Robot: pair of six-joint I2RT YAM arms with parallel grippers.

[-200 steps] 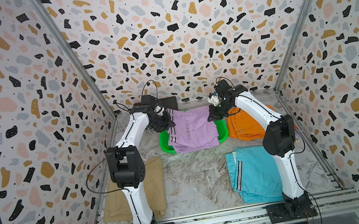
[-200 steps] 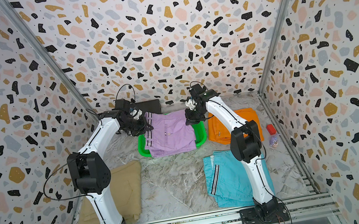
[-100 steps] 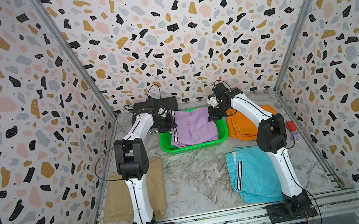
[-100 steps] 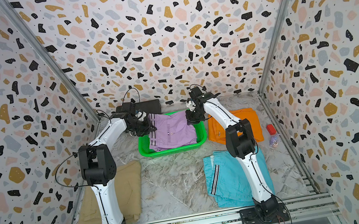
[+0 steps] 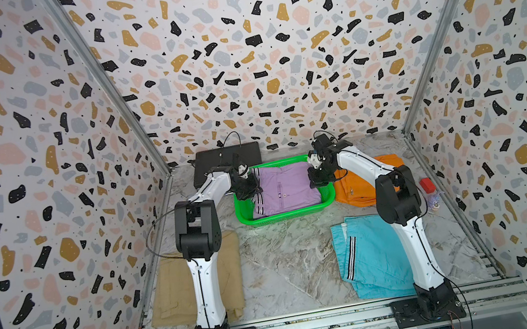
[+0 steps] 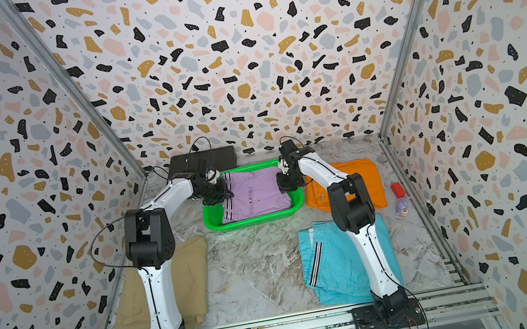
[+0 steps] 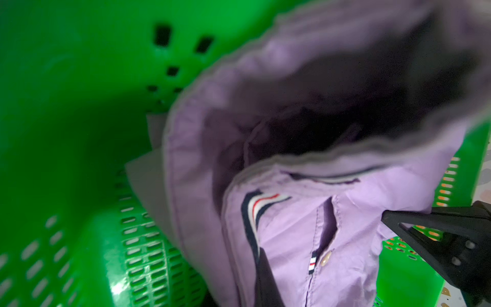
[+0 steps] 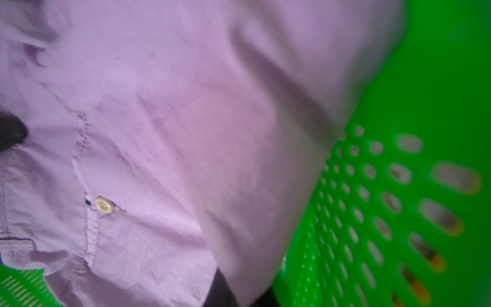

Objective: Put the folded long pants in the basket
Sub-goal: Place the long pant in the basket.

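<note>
Grippers clenched on lilac pants [image 5: 286, 188] inside green basket [image 5: 285, 214]

From where I stand, the folded lilac pants lie flat in the green basket at the far middle of the marble tabletop [image 5: 290, 266], filling most of it, with their black-and-white side stripe along the left edge. The left gripper [image 5: 252, 192] reaches down over the basket's left side and is clamped on that striped edge. Its wrist camera shows lilac cloth pinched between the black fingers [image 7: 425, 234], with perforated green wall on both sides. The right gripper [image 5: 317, 180] dips in at the basket's right side, squeezed tight on the opposite edge of the same pants. Its wrist view is filled with lilac fabric, a pale button [image 8: 104, 204] and blurred green mesh.

Three other pairs lie outside the basket:
- The orange pants [image 5: 356, 189] are just beside its right wall, partly under the right arm.
- The turquoise pants [image 5: 376, 262] lie near the right arm's base.
- The tan pants [image 5: 170, 289] lie by the left arm's base.

A flat black box [image 5: 218, 160] sits behind the basket against the back wall.
</note>
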